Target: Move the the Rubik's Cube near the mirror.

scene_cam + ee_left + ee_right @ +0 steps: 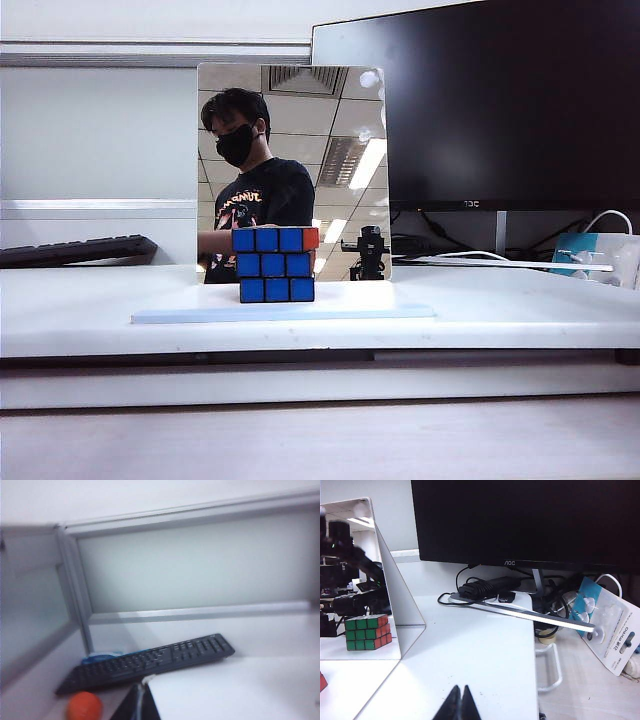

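On the white table, right at the foot of the mirror, stood the cube, resting on the mirror's thin pale-blue base with its blue face toward the exterior camera and a strip of orange-red at one top corner. Sitting that close to the glass, it looked already placed where the task wanted it, and neither arm showed in the exterior view, which suits a job judged finished. The right gripper hung low over the table beside the mirror's edge, its two dark fingers pressed together into a single point with nothing between them. The left gripper showed only as a dark tip at the picture's edge, clenched and empty, aimed away toward a black keyboard and an orange ball near a frosted partition. In the right wrist view the mirror gave back the cube's green and red faces as a reflection; the real cube there was barely a red corner at the frame's edge. The mirror was a flat, frameless, glossy square; the cube a small block of shiny stickers on black plastic; behind both loomed a matte black monitor with loose cables.
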